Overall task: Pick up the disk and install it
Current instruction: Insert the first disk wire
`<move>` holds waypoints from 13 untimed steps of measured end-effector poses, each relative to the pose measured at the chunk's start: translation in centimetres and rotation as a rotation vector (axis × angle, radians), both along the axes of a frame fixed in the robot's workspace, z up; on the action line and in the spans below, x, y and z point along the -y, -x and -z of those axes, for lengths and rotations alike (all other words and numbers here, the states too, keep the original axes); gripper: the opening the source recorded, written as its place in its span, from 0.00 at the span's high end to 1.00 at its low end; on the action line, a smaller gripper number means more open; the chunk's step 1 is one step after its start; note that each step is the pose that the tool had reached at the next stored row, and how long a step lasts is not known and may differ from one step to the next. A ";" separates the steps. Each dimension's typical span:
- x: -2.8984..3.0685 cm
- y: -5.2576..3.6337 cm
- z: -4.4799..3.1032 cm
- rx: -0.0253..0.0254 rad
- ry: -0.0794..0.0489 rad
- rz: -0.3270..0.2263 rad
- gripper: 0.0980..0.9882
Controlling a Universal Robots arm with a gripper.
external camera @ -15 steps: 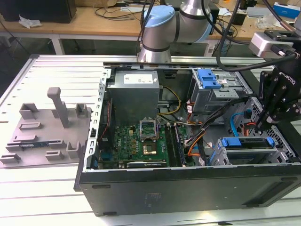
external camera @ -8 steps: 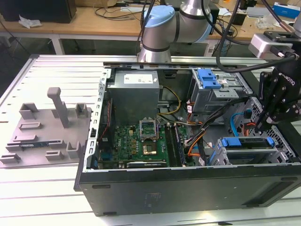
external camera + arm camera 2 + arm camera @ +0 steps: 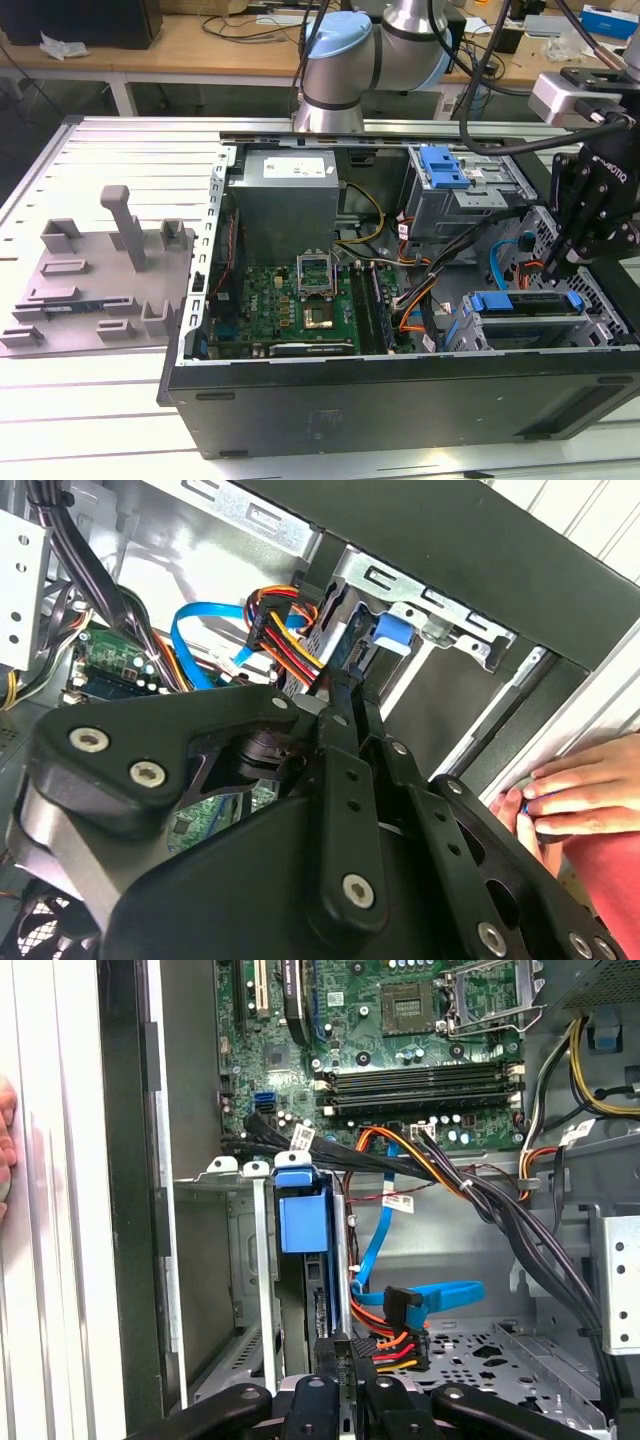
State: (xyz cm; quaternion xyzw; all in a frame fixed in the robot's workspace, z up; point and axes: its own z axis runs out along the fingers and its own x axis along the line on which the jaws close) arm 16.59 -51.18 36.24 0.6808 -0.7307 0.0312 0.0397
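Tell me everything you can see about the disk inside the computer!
The disk stands on edge inside the case, toward the exterior view's right. A blue plastic frame runs along its top edge, grey metal below. In the first wrist view it is slotted between metal cage walls, with the gripper right at its end, beside orange and blue cables. Whether they are plugged in cannot be told.

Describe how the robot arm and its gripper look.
The arm has silver-grey tubes and pale blue joint caps, with black cables hanging alongside. The gripper is black, built of jointed bars with silver screws, and bears white lettering.
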 end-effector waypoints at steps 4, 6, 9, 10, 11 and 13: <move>0.04 -0.01 0.04 0.0000 0.000 -0.001 0.92; 0.12 -0.03 0.07 0.0000 0.000 -0.001 0.92; 0.22 -0.12 0.14 0.0000 0.000 -0.001 0.92; 0.24 -0.12 0.15 0.0001 0.000 -0.001 0.92; 0.29 -0.13 0.17 0.0000 0.001 -0.001 0.92; 0.37 -0.13 0.22 0.0000 0.001 -0.002 0.92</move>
